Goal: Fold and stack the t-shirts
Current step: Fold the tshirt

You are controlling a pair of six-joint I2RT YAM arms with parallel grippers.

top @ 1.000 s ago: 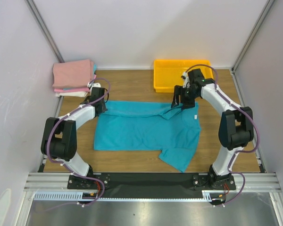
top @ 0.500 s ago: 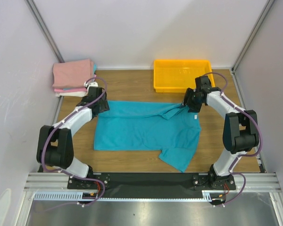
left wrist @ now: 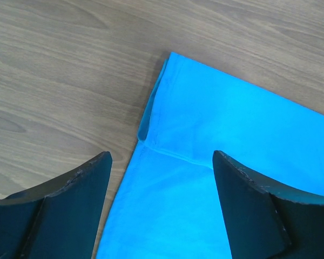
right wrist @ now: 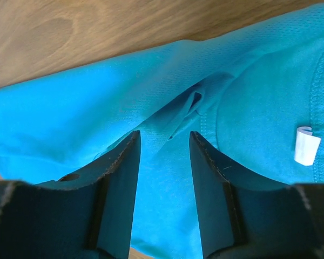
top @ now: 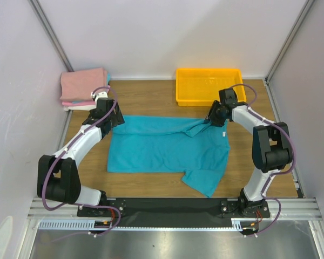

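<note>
A teal t-shirt (top: 167, 148) lies spread flat in the middle of the wooden table, one sleeve pointing toward the near edge. My left gripper (top: 111, 116) hovers open over its back left corner (left wrist: 232, 124), and the cloth between the wide-apart fingers (left wrist: 70, 205) lies flat and free. At the shirt's bunched back right edge near the collar is my right gripper (top: 214, 115). Its jaws stand partly apart, astride a ridge of teal cloth (right wrist: 167, 129), with a gap still showing. The white neck label (right wrist: 306, 144) is just to their right. Folded pink and white t-shirts (top: 83, 86) are stacked at the back left.
A yellow plastic tray (top: 208, 86) stands at the back, just behind the right gripper. Bare wood (left wrist: 70, 70) shows left of the shirt corner. White walls and metal posts close in the table on three sides.
The left gripper has opened and let go of the shirt's back left corner, and its arm has stretched out. The right gripper has come down onto the collar edge, its jaws narrowing.
</note>
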